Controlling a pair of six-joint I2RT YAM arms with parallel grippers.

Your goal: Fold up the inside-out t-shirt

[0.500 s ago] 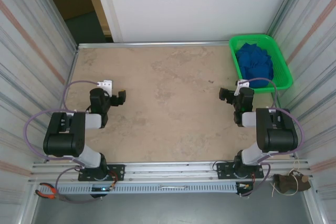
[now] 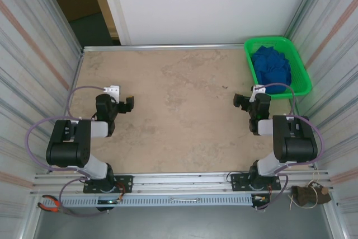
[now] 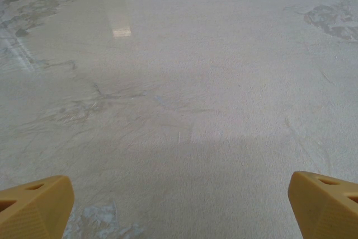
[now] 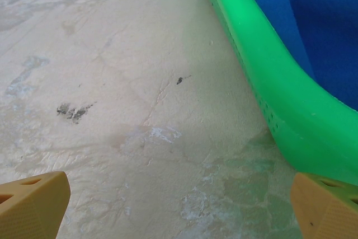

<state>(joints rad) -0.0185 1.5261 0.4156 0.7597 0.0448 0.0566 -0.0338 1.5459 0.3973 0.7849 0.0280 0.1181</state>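
Lying bunched in the green plastic basket, the blue t-shirt covers most of the basket's floor in a crumpled heap, its folds rising close to the rim. The basket stands on the bench at its far right corner, tight against the corrugated wall. From the right wrist, the basket's rim sweeps down the right of the picture, small holes showing low in its wall. The blue cloth lies inside it, and the mottled bench top stretches away to the basket's left.

The right hand hovers just off the basket's near left corner, on the side toward the arm bases, apart from the rim and touching nothing. Its yellow fingertips sit at the bottom corners of its own camera view, spread wide, with bare bench between them. The right-hand tip lies just below the basket's wall, though whether it meets the plastic cannot be told.

The left hand is well apart from the basket, across the whole width of the bench from it and nearer the arm bases than the basket is. It is much farther from the basket's near edge than the right hand. Its fingertips are likewise spread wide, holding nothing, over pale marbled bench. A dark gap of doorway shows beyond the bench edge, far to the basket's left.
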